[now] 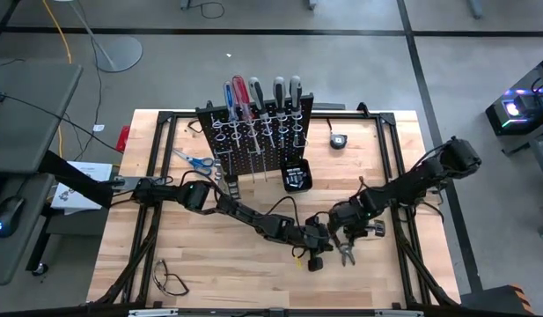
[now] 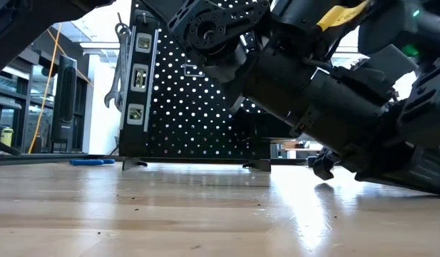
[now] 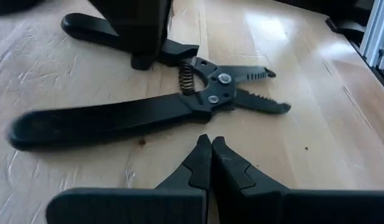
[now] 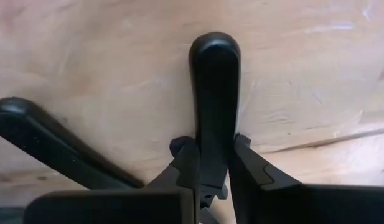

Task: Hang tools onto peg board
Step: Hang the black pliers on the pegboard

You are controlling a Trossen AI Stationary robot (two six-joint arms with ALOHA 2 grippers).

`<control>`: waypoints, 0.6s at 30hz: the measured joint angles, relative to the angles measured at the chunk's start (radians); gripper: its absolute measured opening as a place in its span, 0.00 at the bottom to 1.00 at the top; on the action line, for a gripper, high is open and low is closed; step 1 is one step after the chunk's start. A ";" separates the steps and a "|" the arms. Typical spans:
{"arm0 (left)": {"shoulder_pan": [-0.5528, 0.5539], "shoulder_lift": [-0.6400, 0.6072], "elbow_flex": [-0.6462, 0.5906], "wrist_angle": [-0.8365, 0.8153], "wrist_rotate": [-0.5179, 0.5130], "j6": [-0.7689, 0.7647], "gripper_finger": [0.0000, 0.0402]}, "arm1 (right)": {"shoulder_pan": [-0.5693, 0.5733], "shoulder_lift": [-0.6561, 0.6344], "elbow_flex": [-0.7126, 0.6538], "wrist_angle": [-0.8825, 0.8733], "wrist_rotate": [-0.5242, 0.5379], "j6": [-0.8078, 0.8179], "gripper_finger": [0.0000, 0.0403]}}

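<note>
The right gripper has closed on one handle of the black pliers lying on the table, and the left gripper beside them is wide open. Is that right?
Not quite. The left gripper is shut, its fingers pressed together, as the left wrist view shows. The rest stands: the right gripper has closed on one handle of the black pliers, which lie on the table.

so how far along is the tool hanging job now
Mostly done: screwdrivers sit in the peg board rings and a wrench hangs at its side. In hand: the right pincer is shut on one handle of the pliers lying on the table, with the shut left pincer beside them. Left: the pliers and the scissors.
</note>
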 joint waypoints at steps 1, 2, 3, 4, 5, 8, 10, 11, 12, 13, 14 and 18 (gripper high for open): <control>0.000 -0.007 0.000 0.000 0.002 0.001 0.00 | 0.012 0.015 0.020 -0.025 0.018 -0.019 0.09; 0.000 -0.018 -0.002 -0.005 0.003 0.009 0.00 | 0.026 0.036 0.044 -0.056 0.038 -0.035 0.09; 0.000 -0.028 -0.003 -0.017 0.004 0.023 0.00 | 0.041 0.054 0.065 -0.092 0.062 -0.045 0.09; -0.001 -0.040 -0.003 -0.024 0.003 0.040 0.00 | 0.056 0.065 0.083 -0.120 0.086 -0.054 0.09; -0.002 -0.058 -0.006 -0.046 0.001 0.061 0.00 | 0.072 0.073 0.096 -0.143 0.114 -0.056 0.09; -0.009 -0.108 -0.009 -0.140 -0.020 0.111 0.00 | 0.121 0.058 0.109 -0.188 0.217 -0.022 0.09; -0.014 -0.143 -0.010 -0.209 -0.029 0.137 0.00 | 0.159 -0.002 0.091 -0.262 0.333 0.040 0.09; -0.016 -0.161 -0.010 -0.250 -0.032 0.147 0.00 | 0.174 -0.029 0.088 -0.322 0.389 0.070 0.08; -0.021 -0.180 -0.009 -0.283 -0.034 0.157 0.00 | 0.192 -0.049 0.082 -0.361 0.430 0.095 0.03; -0.025 -0.198 -0.008 -0.319 -0.036 0.163 0.00 | 0.208 -0.069 0.084 -0.396 0.447 0.125 0.00; -0.030 -0.217 -0.007 -0.358 -0.036 0.172 0.00 | 0.225 -0.091 0.093 -0.406 0.454 0.146 0.01; -0.055 -0.263 -0.006 -0.467 -0.034 0.189 0.00 | 0.266 -0.161 0.129 -0.493 0.497 0.160 0.01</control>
